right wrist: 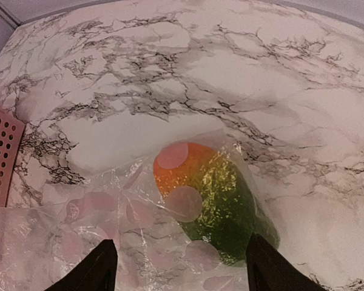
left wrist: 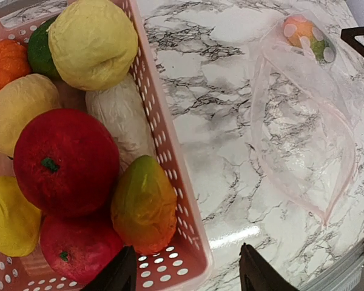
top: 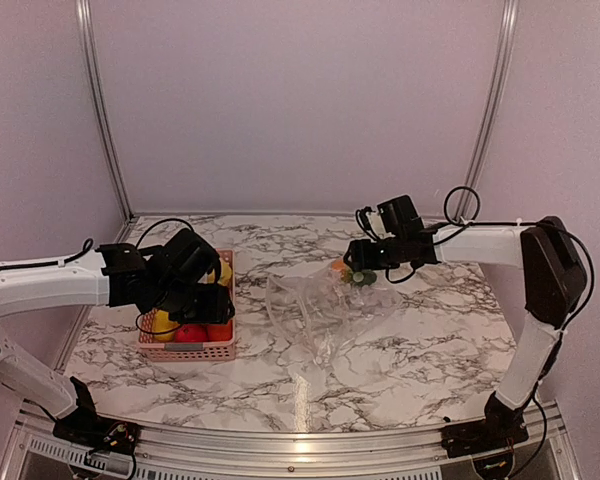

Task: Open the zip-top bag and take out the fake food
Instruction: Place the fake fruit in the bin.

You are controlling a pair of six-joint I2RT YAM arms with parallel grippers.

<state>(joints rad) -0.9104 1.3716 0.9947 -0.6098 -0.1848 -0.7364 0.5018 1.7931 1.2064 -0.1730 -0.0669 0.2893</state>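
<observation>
From above, the clear, crinkly plastic zip-top bag (top: 315,315) lies slack on the white, grey-veined tabletop (top: 430,350) between the arms. The left claw (top: 208,298) hangs over the pink perforated plastic basket (top: 185,352), where most of the glossy plastic fake food (top: 192,333) is heaped. The right claw (top: 355,262) hovers at the bag's far end, over one orange-and-green piece (top: 352,273). The step in hand, I judge, is getting that piece out. It would go best with the left claw pinning the bag's near end while the right works.

In the left wrist view the left claw is spread wide, with nothing between its fingers, above the basket's near corner. The pieces below are rounded and faintly pebbled: red with green stalk marks, yellow, a whitish oval, an orange-green pear shape. The bag lies well apart, flat and shiny.

In the right wrist view the right claw is spread too, straddling the orange-and-green piece, which appears to sit under dotted film (where the bag's mouth lies I cannot tell). The film is thin and slippery and the piece hard and round, so a straight pinch would likely catch plastic as well. Better to enter through the opening and close slowly across the piece's narrower width, so it does not squirt aside
</observation>
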